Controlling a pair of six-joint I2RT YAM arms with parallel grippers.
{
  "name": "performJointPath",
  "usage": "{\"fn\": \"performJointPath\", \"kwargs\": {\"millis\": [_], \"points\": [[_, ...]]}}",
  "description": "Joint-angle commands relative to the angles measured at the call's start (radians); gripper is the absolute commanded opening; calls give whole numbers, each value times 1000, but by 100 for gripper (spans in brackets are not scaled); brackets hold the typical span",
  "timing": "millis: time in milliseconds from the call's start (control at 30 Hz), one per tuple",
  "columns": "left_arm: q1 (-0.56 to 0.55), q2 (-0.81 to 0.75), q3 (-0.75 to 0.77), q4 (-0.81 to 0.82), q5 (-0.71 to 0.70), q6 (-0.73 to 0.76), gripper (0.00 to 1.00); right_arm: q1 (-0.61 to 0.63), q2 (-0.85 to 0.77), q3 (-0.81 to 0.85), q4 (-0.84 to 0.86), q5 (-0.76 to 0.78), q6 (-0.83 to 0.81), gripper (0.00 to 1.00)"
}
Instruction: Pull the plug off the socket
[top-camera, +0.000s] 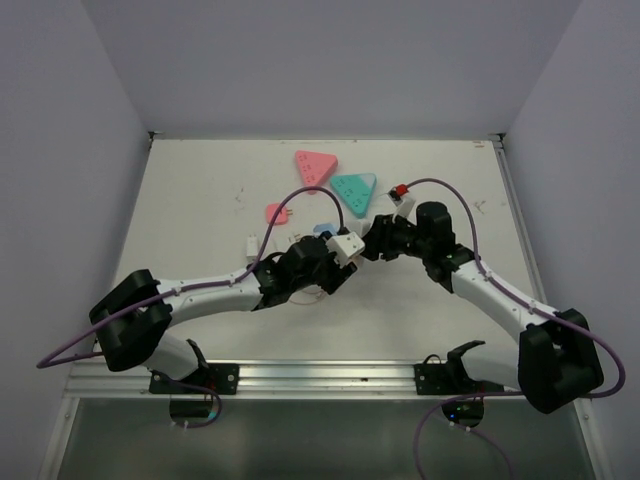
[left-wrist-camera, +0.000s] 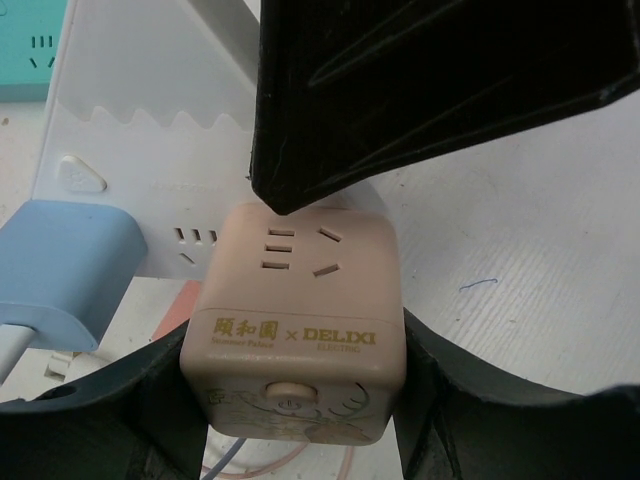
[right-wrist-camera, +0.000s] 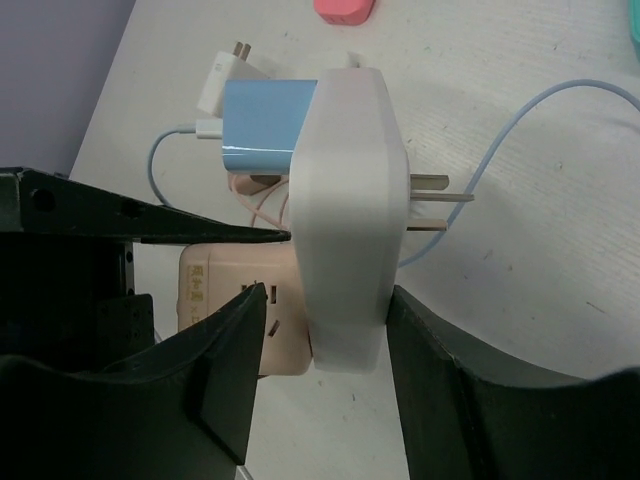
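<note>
My left gripper (left-wrist-camera: 295, 400) is shut on a beige cube socket (left-wrist-camera: 300, 310) marked DELIXI, one finger on each side. Behind the cube stands a white adapter (left-wrist-camera: 150, 150) with a blue plug (left-wrist-camera: 60, 270) seated in it. In the right wrist view my right gripper (right-wrist-camera: 325, 330) is open and straddles the white adapter (right-wrist-camera: 345, 200). Its right finger touches the adapter and its left finger stands apart, in front of the cube (right-wrist-camera: 215, 300). The adapter's bare prongs (right-wrist-camera: 440, 195) point away from the cube. From above, both grippers (top-camera: 338, 258) (top-camera: 372, 243) meet mid-table.
A pink triangular socket (top-camera: 315, 165) and a teal one (top-camera: 353, 187) lie further back. A small pink object (top-camera: 278, 212) and a white plug (top-camera: 250, 245) lie to the left. A red-tipped piece (top-camera: 400, 190) sits on the right arm. Blue and pink cables loop under the grippers.
</note>
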Motion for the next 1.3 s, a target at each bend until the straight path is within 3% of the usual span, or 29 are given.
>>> {"fn": "performJointPath", "kwargs": {"millis": [0, 133, 400, 667, 767, 867, 900, 1000, 1267], "points": [[-7, -33, 4, 118, 24, -21, 0, 38, -4, -7, 165, 7, 47, 55], [-7, -44, -2, 131, 36, -24, 0, 64, 10, -25, 203, 64, 72, 60], [-8, -78, -32, 180, 56, -88, 0, 108, 31, -53, 255, 183, 84, 59], [-7, -104, -57, 214, 17, -113, 0, 122, 61, -59, 266, 202, 86, 58], [-7, -106, -62, 219, 1, -122, 0, 124, 67, -58, 260, 208, 81, 51], [-7, -110, -63, 214, -3, -125, 0, 124, 61, -55, 232, 232, 52, 31], [-7, -115, -65, 211, -6, -133, 0, 124, 61, -53, 209, 258, 41, 17], [-7, -133, -66, 168, -9, -146, 0, 124, 47, -47, 156, 327, -6, 0], [-7, -272, -78, 49, -3, -186, 0, 122, 2, -42, 18, 565, -135, 0]]}}
